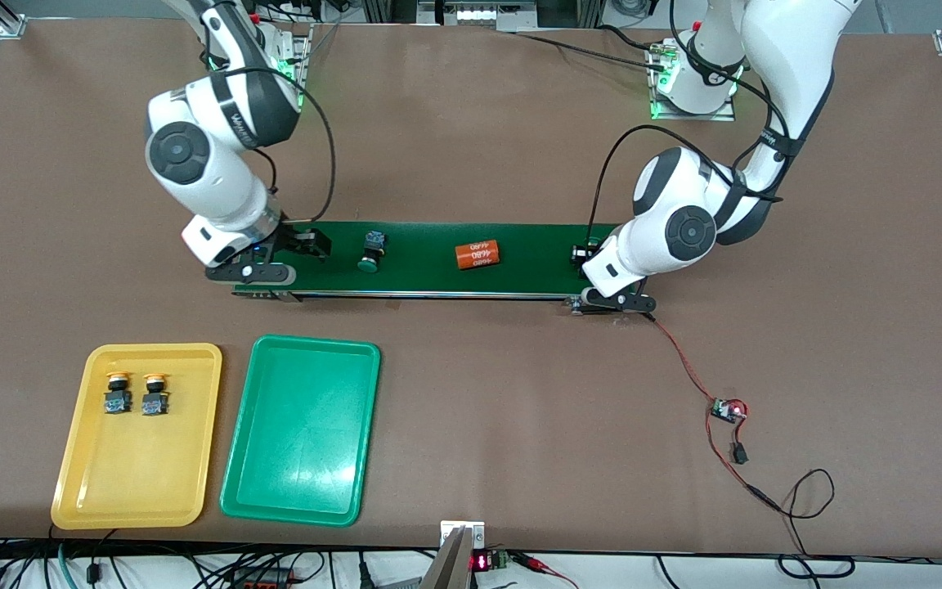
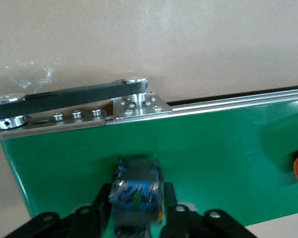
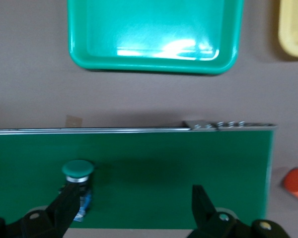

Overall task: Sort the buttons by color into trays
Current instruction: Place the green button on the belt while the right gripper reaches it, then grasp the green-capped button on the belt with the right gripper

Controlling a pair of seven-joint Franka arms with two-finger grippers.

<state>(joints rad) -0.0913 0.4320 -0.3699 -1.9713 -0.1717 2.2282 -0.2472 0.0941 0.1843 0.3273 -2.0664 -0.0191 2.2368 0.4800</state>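
Button (image 2: 135,191) between left claw (image 2: 139,213) fingers, unseen frontally.

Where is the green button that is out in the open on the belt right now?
The green button lies on the conveyor belt, between the open right gripper and the orange cylinder.

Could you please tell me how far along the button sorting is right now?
Done: two yellow buttons sit in the yellow tray. In hand: the left claw brackets a button on the conveyor belt. Left: a green button lies on the belt beside the open right claw; the green tray holds nothing.
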